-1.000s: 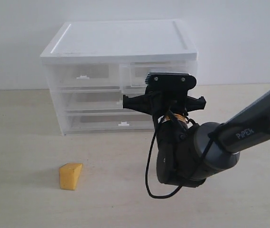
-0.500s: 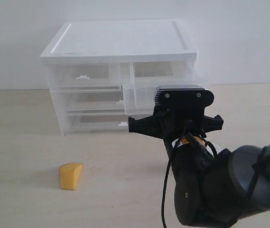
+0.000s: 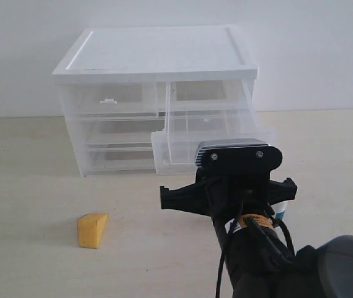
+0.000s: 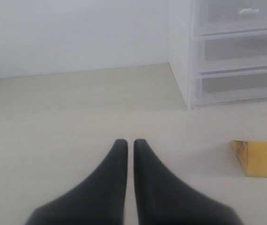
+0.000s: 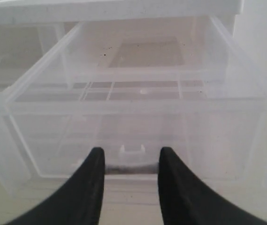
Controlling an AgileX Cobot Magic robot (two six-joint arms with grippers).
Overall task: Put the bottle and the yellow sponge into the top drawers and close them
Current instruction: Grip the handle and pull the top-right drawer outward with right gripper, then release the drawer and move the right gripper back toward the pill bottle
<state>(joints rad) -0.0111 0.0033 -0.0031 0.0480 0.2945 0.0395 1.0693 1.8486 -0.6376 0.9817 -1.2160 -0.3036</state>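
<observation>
Drawer travel is the change: the right top drawer point(image 3: 210, 127) now stands much further out of the cabinet point(image 3: 157, 53) than half a second ago, and the right arm point(image 3: 238, 180) has backed away with it. The right gripper point(image 5: 132, 151) is part-open at the drawer front, its fingers point(image 5: 93, 178) straddling the white handle tab point(image 5: 132, 148) and gripping it. The left gripper point(image 4: 127, 141) is closed and empty in front of the cabinet, with the yellow sponge point(image 4: 255, 158) nearby. The left top drawer point(image 3: 108, 99) is closed. The bottle point(image 3: 281, 210) is only a white-and-teal sliver behind the right arm, in front of the cabinet.
</observation>
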